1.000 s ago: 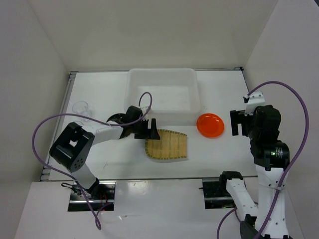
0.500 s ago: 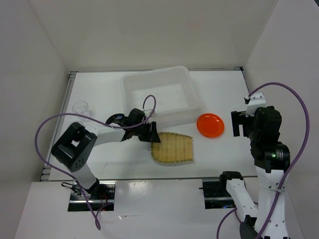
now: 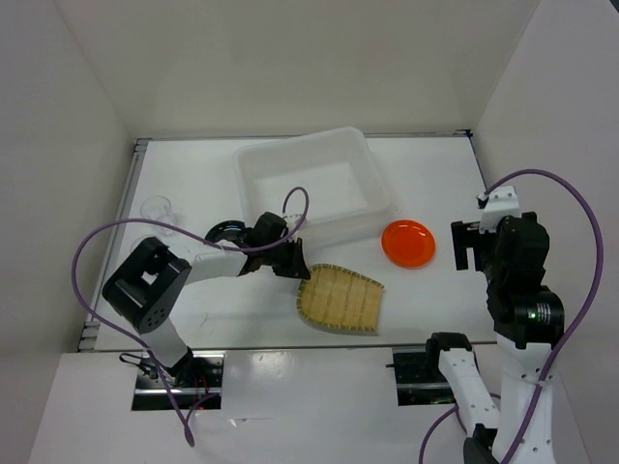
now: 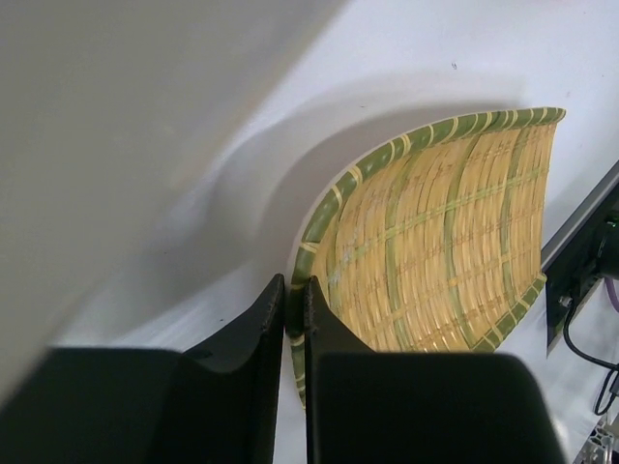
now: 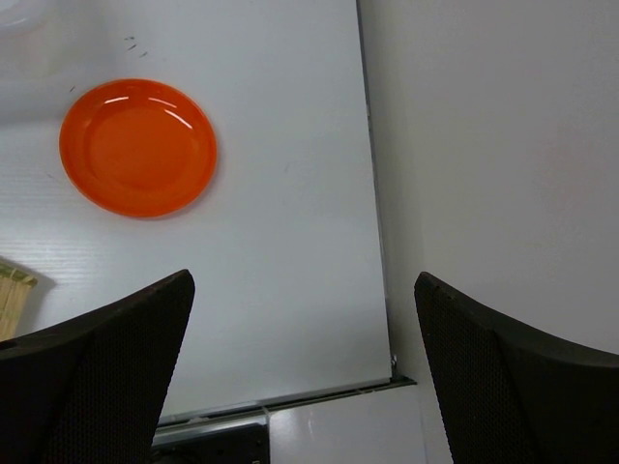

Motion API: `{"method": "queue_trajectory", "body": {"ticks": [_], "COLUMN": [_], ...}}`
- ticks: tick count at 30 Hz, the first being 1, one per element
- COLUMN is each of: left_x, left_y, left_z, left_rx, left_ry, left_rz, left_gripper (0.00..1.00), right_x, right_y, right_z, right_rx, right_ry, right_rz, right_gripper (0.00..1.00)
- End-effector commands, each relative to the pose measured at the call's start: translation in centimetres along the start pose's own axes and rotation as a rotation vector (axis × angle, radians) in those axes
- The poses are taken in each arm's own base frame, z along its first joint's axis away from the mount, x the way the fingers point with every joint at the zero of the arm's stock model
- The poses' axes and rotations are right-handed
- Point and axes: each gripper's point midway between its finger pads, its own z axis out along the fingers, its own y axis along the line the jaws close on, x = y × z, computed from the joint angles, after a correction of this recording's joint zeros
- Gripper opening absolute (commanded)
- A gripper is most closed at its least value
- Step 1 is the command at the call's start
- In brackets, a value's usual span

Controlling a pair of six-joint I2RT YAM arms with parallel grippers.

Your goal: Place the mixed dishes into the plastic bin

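The tan woven bamboo tray [image 3: 340, 300] lies on the table in front of the plastic bin [image 3: 290, 159]. My left gripper [image 3: 297, 267] is shut on the tray's green left rim [image 4: 311, 242], one finger on each side of it [image 4: 294, 288]. The small orange plate [image 3: 407, 243] sits to the right of the bin and also shows in the right wrist view [image 5: 138, 147]. My right gripper [image 3: 470, 247] hangs open to the right of the plate, with nothing between its fingers [image 5: 305, 329]. A black plate [image 3: 224, 230] peeks out behind the left arm. A clear glass cup [image 3: 158, 209] stands at far left.
The bin stands skewed, its near right corner close to the orange plate. Its wall [image 4: 116, 126] fills the upper left of the left wrist view. White enclosure walls close the table on the left, back and right [image 5: 484, 145]. The left arm's purple cable [image 3: 300, 203] arches over the bin's front.
My left gripper has shut on the tray's rim, and the tray has slid right and toward the near edge. The bin has rotated. The right arm shifted slightly right.
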Motion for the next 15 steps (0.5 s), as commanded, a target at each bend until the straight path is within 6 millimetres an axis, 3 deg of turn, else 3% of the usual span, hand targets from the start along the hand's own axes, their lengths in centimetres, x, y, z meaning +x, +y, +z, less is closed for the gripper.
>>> {"method": "queue_trajectory", "body": {"ticks": [1, 6, 15], "left_x": [5.9, 5.4, -0.1], "left_y": [2.0, 1.2, -5.7], "left_z": [0.2, -0.1, -5.4], "left_rx": [-0.068, -0.063, 0.045], "left_ry": [0.213, 0.217, 0.178], "left_rz": [-0.086, -0.069, 0.016], "left_gripper": [0.00, 0.00, 0.00], "right_x": [0.1, 0.4, 1.8], "right_y": [-0.5, -0.6, -0.7], "right_z": [-0.1, -0.1, 0.0], "right_rx": [0.029, 0.041, 0.064], "right_ry": [-0.007, -0.013, 0.009], "right_rz": [-0.010, -0.008, -0.011], "right_gripper": [0.99, 0.99, 0.99]}}
